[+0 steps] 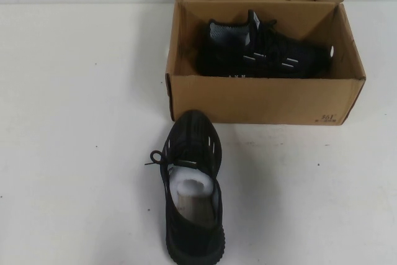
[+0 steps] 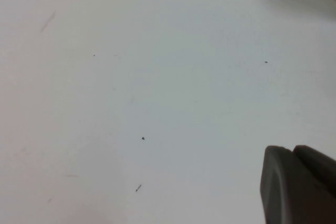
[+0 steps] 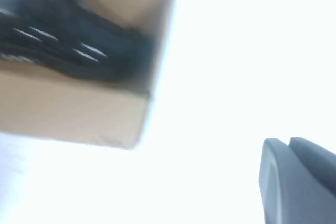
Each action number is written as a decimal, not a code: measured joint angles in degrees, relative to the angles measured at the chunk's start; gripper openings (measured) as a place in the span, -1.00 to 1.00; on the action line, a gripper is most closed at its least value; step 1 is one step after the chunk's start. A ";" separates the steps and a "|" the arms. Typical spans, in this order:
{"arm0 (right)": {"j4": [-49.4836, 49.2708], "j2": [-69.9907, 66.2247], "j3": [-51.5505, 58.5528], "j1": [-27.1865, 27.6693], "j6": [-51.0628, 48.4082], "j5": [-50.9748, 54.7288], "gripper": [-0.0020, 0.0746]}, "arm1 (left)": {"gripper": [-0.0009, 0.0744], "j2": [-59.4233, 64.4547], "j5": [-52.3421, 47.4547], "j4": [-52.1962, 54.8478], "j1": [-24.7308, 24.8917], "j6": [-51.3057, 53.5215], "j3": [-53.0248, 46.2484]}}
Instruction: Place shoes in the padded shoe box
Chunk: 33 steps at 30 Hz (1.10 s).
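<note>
Neither arm shows in the high view, and each wrist view shows that gripper's fingers closed together; nothing appears to be held. Your left gripper [image 2: 299, 184] hangs over bare white bench [image 2: 131, 87]. Your right gripper [image 3: 296, 179] is out past the right end of the box [image 1: 267, 100], looking in at the shoe inside. That shoe [image 1: 263, 51] lies on its side in the far part of the box, toe to the right. The other shoe [image 1: 191, 184] stands upright on the bench just near of the box's front wall, left of its middle, toe toward the box, heel toward you, white paper stuffing [image 1: 193, 184] in the opening. Judge it light and soft: the knit upper will give and the laces are loose. Take hold across the firmer heel collar or the sole edge at midfoot.
</note>
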<state>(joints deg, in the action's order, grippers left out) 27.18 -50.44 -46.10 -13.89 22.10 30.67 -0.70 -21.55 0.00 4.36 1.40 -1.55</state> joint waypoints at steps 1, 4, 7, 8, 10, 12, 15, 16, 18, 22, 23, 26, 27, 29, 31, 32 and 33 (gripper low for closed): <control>-0.05 2.74 3.96 2.27 0.00 -1.82 -0.97 | -0.99 0.00 0.00 0.00 0.00 0.00 0.00; -0.05 11.00 14.12 7.83 0.00 -6.12 -0.97 | -0.99 0.00 0.00 0.00 0.00 0.00 0.00; -0.05 20.14 23.05 13.04 0.00 -9.94 -0.97 | -0.99 0.00 0.00 0.00 0.00 0.00 0.00; -0.05 22.45 25.06 14.28 0.00 -10.90 -0.97 | -0.99 0.00 0.00 0.00 0.00 0.00 0.00; -0.05 28.05 29.53 16.86 0.00 -12.39 -0.97 | -0.99 0.00 0.00 0.00 0.00 0.00 0.00; -0.05 32.80 32.90 18.31 0.00 -12.95 -0.97 | -0.99 0.00 0.00 0.00 0.00 0.00 0.00; -0.05 40.23 37.26 19.20 0.00 -13.49 -0.97 | -0.99 0.00 0.00 0.00 0.00 0.00 0.00; -0.05 42.58 38.65 19.19 0.00 -13.93 -0.97 | -0.99 0.00 0.00 0.00 0.00 0.00 0.00; -0.05 46.58 41.47 19.19 0.00 -15.31 -0.97 | -0.99 0.00 0.00 0.00 0.00 0.00 0.00; -0.05 50.76 45.77 19.19 0.20 -18.55 -0.97 | -0.99 0.00 0.00 0.00 0.00 0.14 0.00; -0.05 50.86 46.43 19.19 0.23 -19.15 -0.97 | -0.99 0.00 0.00 0.00 0.00 0.13 0.00; -0.29 50.86 47.46 19.19 1.39 -20.24 -0.97 | -0.99 0.00 0.00 0.00 0.00 0.13 0.00; -0.55 50.86 47.55 19.19 1.82 -20.47 -0.97 | -0.99 0.00 0.00 0.00 0.00 0.13 0.00; -0.91 50.86 47.60 19.19 2.16 -20.88 -0.97 | -0.99 0.00 0.00 0.00 0.00 0.13 0.00; -1.01 50.86 47.60 19.19 2.30 -21.51 -0.97 | -0.99 0.00 0.00 0.00 0.00 0.13 0.00; -1.12 50.86 47.60 19.19 2.30 -21.94 -0.97 | -0.99 0.00 0.00 0.00 0.00 0.13 0.00; -1.12 50.86 47.60 19.19 2.30 -22.21 -0.97 | -0.99 0.00 0.00 0.00 0.00 0.13 0.00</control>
<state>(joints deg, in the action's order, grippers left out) 26.06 0.42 1.50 5.31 24.40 8.46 -0.70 -21.55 0.00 4.36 1.53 -1.55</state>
